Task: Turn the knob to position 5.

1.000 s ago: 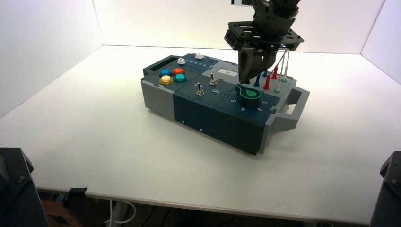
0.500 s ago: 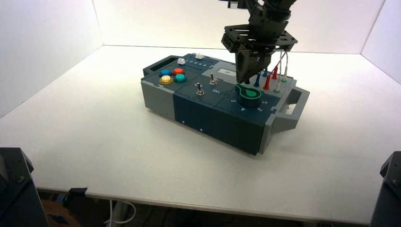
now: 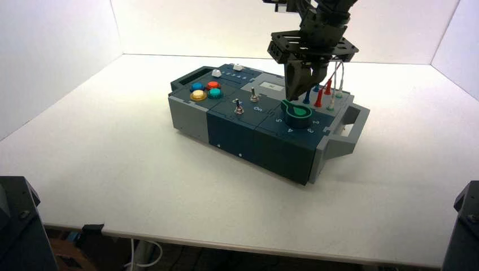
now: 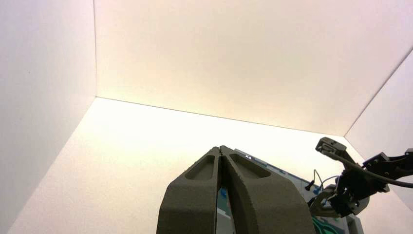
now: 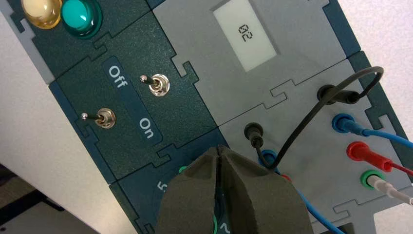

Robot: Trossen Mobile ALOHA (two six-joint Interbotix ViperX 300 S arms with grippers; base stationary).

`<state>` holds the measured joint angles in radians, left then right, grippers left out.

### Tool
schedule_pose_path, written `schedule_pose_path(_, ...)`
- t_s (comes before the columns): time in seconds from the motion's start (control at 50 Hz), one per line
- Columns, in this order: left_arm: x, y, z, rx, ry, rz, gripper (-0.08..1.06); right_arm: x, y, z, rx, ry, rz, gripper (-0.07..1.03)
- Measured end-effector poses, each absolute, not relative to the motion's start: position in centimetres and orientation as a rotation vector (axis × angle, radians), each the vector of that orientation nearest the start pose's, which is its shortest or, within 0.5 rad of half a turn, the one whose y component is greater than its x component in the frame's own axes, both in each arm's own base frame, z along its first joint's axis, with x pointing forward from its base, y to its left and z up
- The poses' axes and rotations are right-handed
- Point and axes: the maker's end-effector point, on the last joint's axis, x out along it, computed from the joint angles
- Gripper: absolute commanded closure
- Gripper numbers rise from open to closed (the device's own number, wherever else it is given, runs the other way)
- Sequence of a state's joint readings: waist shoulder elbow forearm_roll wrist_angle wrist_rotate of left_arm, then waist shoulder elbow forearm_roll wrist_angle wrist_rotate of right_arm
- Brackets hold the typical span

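The box (image 3: 226,127) stands at an angle on the surface (image 3: 169,192). The green knob (image 3: 297,114) is mounted on the top face, near the box's near right corner in the high view. The white numeral 5 (image 5: 161,186) is printed on dark blue plastic beside the knob.

The right pincer (image 5: 219,148) is closed, its fingertips together and pointing down. It is located at the knob, over the knob's far side in the high view, and partly covers it in the right wrist view. Whether it touches the knob cannot be determined. The left pincer (image 4: 219,148) is closed and parked at the near left, well apart from the box.

Adjacent components: two metal toggle switches (image 5: 158,85) with the labels "Off" and "On"; a light grey panel with a display (image 5: 245,35); plugged wires (image 5: 311,114) in black, blue, red and white; four round buttons (image 3: 214,93) in blue, red, yellow and green; and two white sliders (image 3: 216,73) at the far left part of the box.
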<state>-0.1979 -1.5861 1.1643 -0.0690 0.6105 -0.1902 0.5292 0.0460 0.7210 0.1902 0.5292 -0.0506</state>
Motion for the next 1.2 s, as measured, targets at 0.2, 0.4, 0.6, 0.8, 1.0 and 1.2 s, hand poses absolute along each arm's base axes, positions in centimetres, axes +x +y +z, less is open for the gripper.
schedule_pose_path(0.2, 14.2, -3.6, 27.2, -0.232, 0.216, -0.212, 1.01, 28.1, 18.5, 4.6, -0.185, 1.312, 0.459, 0.99)
schedule_pose_path(0.4, 14.2, -3.6, 27.2, -0.230, 0.216, -0.212, 1.01, 27.9, 18.6, 4.5, -0.179, 1.321, 0.459, 0.99)
schedule_pose_path(0.6, 14.2, -3.6, 27.2, -0.230, 0.216, -0.211, 1.01, 27.8, 18.8, 4.6, -0.176, 1.324, 0.463, 0.99)
schedule_pose_path(0.8, 14.2, -3.5, 27.2, -0.231, 0.213, -0.212, 1.01, 27.5, 19.0, 4.6, -0.176, 1.334, 0.469, 0.99)
schedule_pose_path(1.0, 14.2, -3.6, 27.2, -0.229, 0.214, -0.212, 1.01, 27.1, 19.3, 4.5, -0.175, 1.345, 0.476, 0.99)
schedule_pose_path(1.2, 14.2, -3.5, 27.3, -0.231, 0.211, -0.212, 1.01, 26.8, 19.5, 4.5, -0.173, 1.354, 0.480, 0.99)
